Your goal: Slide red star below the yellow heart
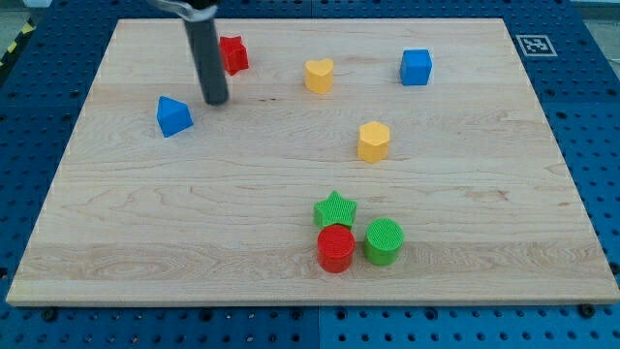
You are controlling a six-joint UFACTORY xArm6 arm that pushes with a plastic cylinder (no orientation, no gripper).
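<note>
A pale wooden surface [291, 194] lay on a blue perforated base [601, 116], which showed past every edge. A black-and-white marker tag [532, 44] sat off the surface's top-right corner. Lighting was even.

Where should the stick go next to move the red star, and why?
Probably up and around to the star's left side. My tip sits just below-left of the red star, which lies at the view's top, left of the yellow heart. The star must travel right and down, so pushing from its upper left seems best.
</note>
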